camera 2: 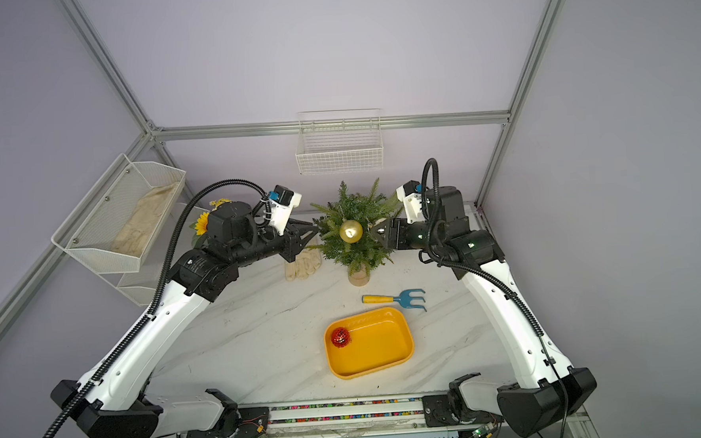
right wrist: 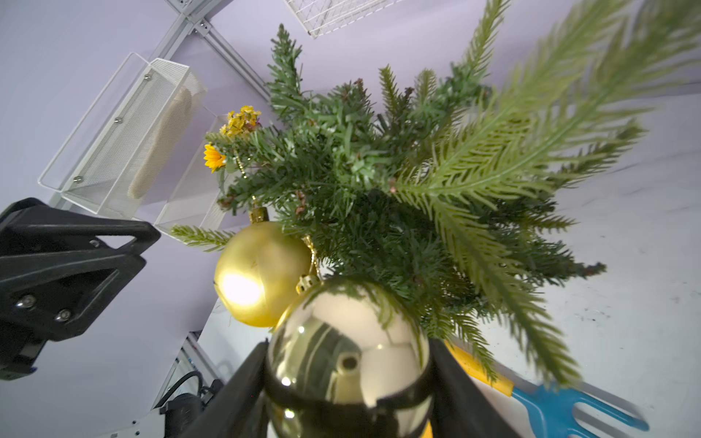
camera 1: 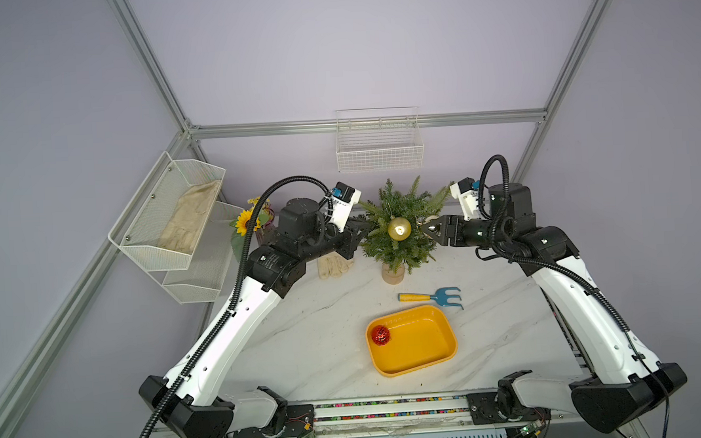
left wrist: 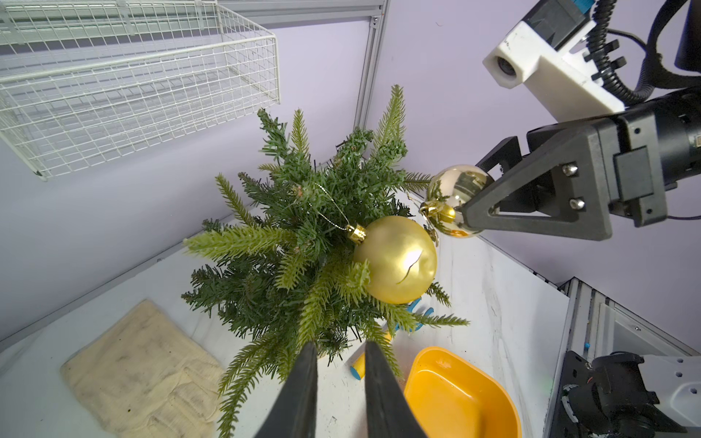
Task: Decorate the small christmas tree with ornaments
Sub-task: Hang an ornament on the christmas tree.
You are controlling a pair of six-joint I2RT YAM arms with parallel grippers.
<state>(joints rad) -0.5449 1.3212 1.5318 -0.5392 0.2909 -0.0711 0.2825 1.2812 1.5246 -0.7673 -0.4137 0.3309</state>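
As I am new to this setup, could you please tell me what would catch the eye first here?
The small green artificial Christmas tree at the back of the white marble table stands out, with a matte gold round bauble hanging on its front. The right tool grips a shiny gold round bauble close beside it, and a glittery red bauble lies in the yellow plastic tray nearer the front.
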